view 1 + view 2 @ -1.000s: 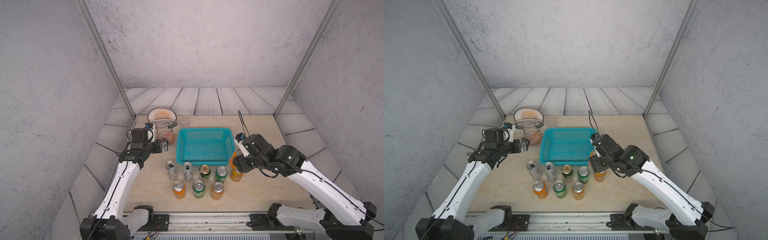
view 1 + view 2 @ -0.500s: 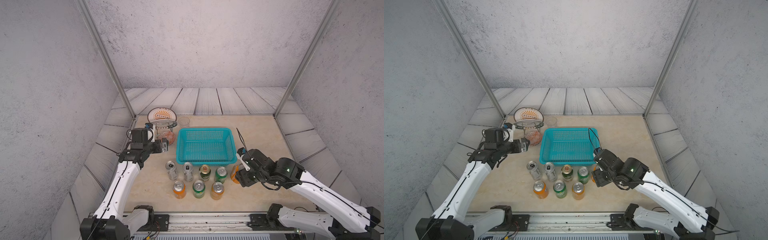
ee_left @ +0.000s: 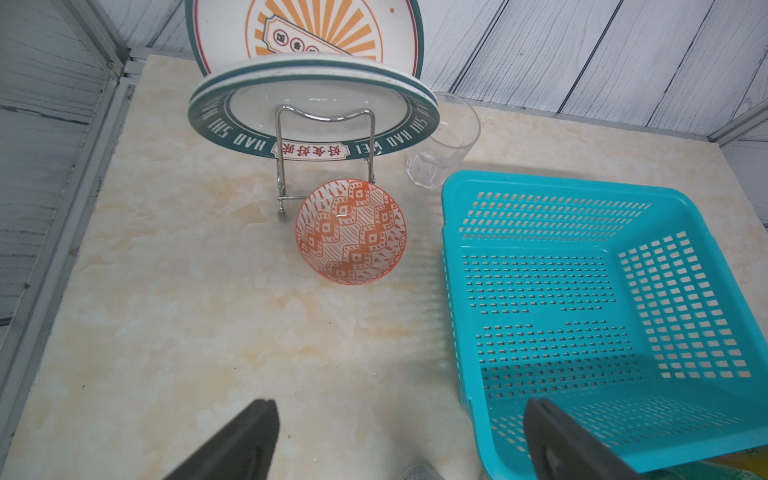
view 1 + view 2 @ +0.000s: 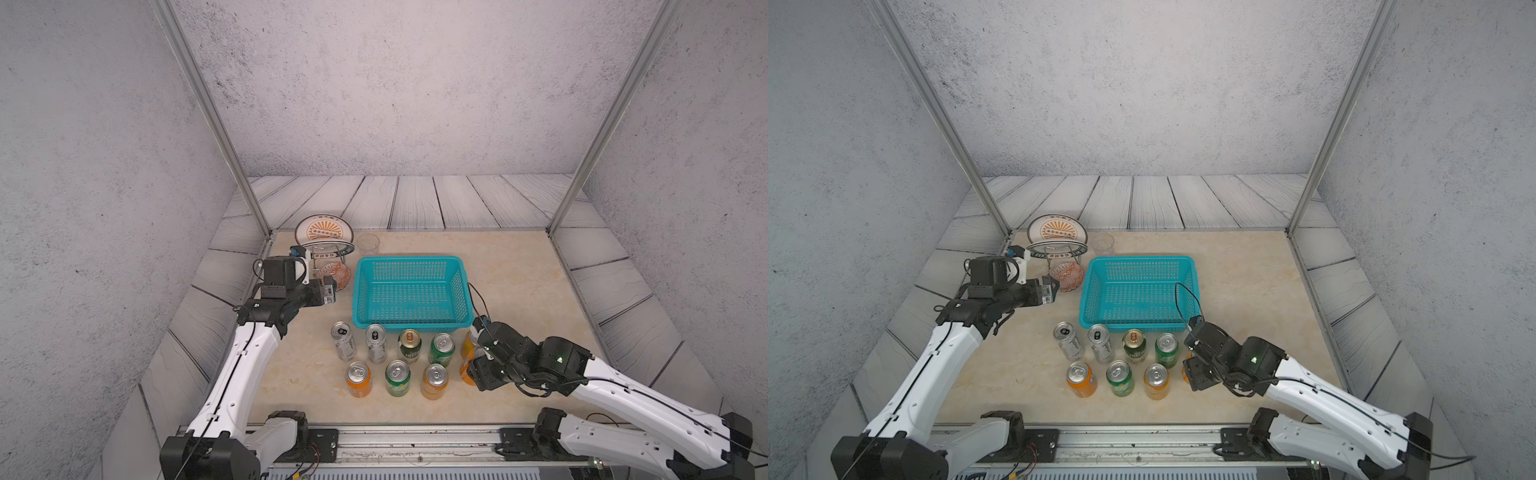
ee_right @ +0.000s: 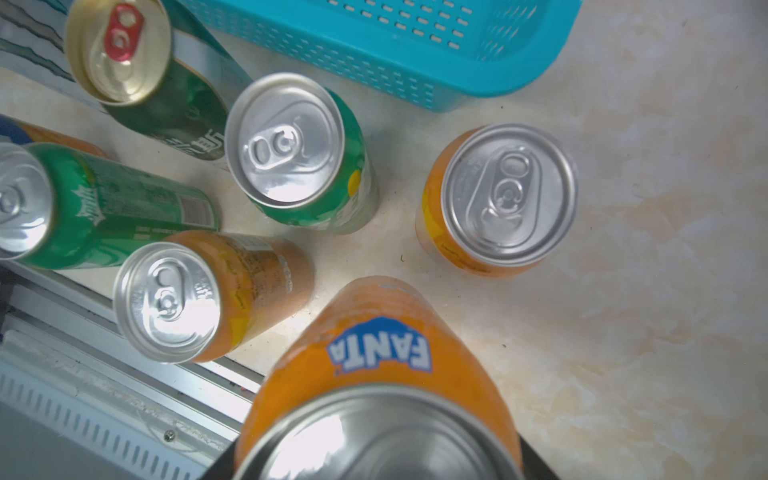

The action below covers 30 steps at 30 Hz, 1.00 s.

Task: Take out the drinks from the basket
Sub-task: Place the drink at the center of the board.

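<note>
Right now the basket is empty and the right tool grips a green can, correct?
No: the right tool grips an orange can, not a green one; the right wrist view shows it. The basket is indeed empty.

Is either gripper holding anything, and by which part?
The right gripper holds an orange Fanta can by its sides near the upper end; the left gripper is open, holding nothing.

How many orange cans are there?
4. One orange can stands left of the front green can, another right of it, a third by the basket's near corner, and the fourth is gripped in the right end effector. None seems hidden.
</note>
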Available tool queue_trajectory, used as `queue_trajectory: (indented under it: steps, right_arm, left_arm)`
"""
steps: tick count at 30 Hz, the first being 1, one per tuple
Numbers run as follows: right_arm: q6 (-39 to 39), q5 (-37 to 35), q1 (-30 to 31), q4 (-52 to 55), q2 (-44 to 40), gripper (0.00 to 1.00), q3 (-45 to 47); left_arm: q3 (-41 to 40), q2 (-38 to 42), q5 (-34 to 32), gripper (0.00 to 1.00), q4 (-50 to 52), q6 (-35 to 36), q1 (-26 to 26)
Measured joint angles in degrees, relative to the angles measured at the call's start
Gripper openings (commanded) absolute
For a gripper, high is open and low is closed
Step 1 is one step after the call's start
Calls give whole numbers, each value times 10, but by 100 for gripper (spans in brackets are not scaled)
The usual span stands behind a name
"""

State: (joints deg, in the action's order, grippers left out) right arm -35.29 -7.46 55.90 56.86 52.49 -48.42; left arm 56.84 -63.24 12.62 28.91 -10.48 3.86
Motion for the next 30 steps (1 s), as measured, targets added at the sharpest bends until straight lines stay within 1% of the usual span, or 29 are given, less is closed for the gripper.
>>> queue_trajectory:
  steps: [8, 15, 23, 30]
  right_arm:
    - [-8, -3, 5, -54, 16, 46, 54]
    - [-8, -9, 7, -97, 58, 46, 77]
    - [-11, -13, 9, -124, 81, 46, 91]
    - [-13, -18, 10, -131, 85, 52, 92]
  left_arm:
    - [0, 0, -6, 99, 0, 0, 0]
    - [0, 0, -7, 99, 0, 1, 0]
    - [0, 0, -8, 99, 0, 1, 0]
    - [0, 0, -8, 99, 0, 1, 0]
